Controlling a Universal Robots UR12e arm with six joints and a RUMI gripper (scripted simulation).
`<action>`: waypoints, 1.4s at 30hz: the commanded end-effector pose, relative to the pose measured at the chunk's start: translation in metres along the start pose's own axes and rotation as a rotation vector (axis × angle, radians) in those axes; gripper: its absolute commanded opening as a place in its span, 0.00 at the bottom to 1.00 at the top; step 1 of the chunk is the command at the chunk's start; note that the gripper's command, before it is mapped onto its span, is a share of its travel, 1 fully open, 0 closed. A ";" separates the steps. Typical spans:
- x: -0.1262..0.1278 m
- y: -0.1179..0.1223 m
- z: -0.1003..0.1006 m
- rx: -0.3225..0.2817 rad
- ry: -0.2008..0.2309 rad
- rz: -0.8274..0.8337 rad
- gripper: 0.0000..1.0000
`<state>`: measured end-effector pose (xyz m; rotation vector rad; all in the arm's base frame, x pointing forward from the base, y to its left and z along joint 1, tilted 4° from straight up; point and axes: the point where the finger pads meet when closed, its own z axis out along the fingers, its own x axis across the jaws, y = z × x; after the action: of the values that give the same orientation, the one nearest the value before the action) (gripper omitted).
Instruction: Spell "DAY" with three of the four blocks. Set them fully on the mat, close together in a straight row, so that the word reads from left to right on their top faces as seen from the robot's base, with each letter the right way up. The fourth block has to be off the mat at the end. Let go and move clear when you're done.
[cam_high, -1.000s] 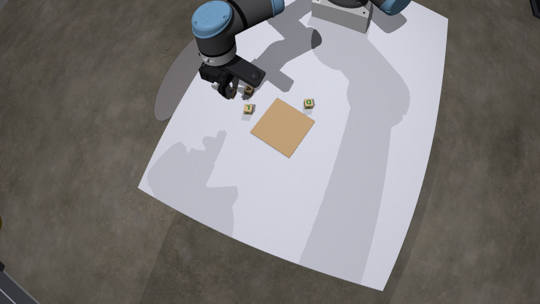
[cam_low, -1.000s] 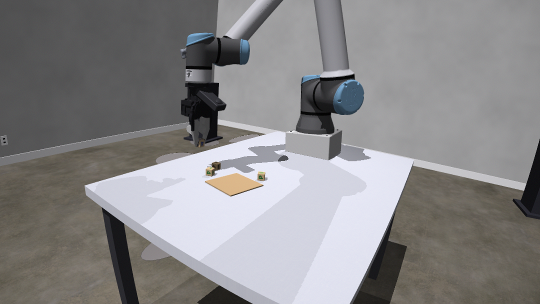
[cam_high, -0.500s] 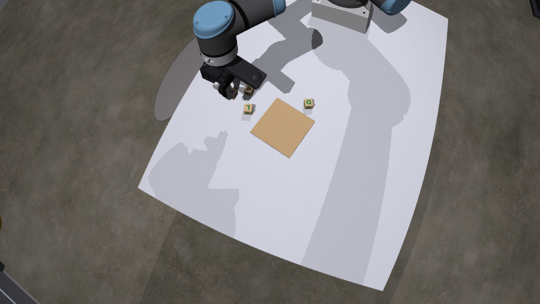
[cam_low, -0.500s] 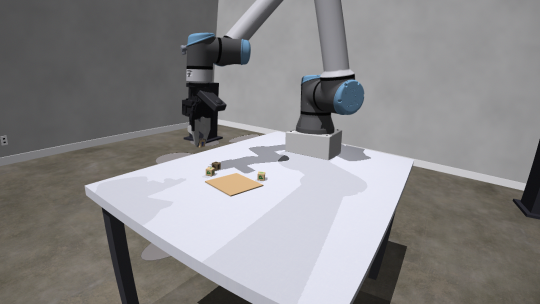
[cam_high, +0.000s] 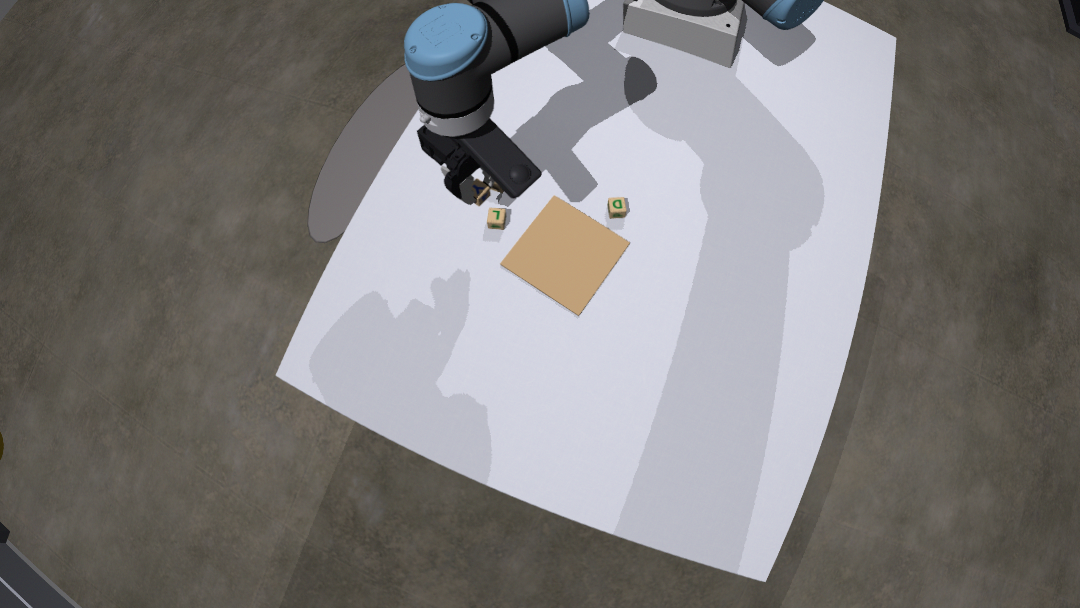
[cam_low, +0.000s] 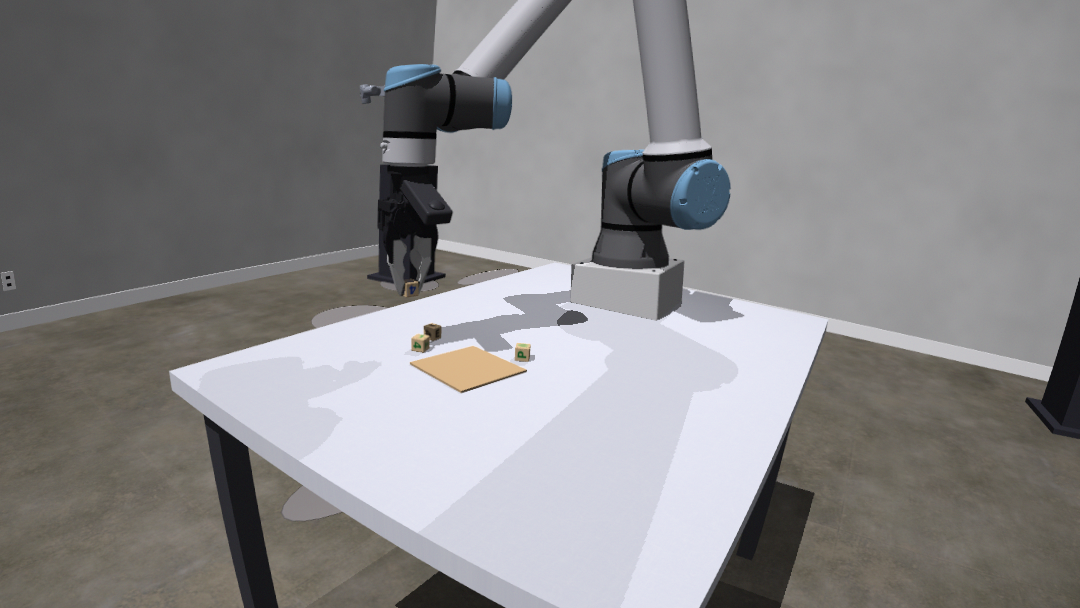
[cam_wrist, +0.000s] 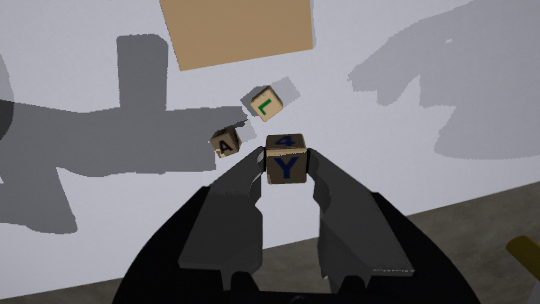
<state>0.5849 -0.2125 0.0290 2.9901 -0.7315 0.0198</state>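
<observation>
Above the table (cam_high: 559, 422) (cam_low: 544, 422), the jaws (cam_high: 480, 192) (cam_low: 411, 288) grip Y (cam_high: 481, 193) (cam_low: 411, 289) (cam_wrist: 286, 167), apart from L (cam_high: 496, 219) (cam_low: 420, 343) (cam_wrist: 266, 104).

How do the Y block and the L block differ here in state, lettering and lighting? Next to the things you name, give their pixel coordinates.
The Y block (cam_low: 411, 289) (cam_wrist: 286, 167) is held above the table between the closed fingers of the gripper (cam_low: 411, 290) (cam_wrist: 284, 149); the L block (cam_high: 496, 218) (cam_low: 420, 343) (cam_wrist: 266, 104) rests on the table.
The Y block's letter is blue, the L block's green.
The Y block looks shaded in the wrist view, the L block brightly lit.
Both are lettered cubes, off the mat (cam_high: 565, 255) (cam_low: 468, 368) (cam_wrist: 240, 30).
</observation>
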 end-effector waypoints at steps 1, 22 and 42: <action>-0.002 -0.010 -0.001 -0.003 0.001 0.137 0.05; -0.019 -0.050 -0.003 -0.002 0.002 0.711 0.05; -0.037 -0.076 -0.004 -0.002 0.002 1.163 0.05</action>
<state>0.5877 -0.1322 0.0266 2.1841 -2.1913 0.0677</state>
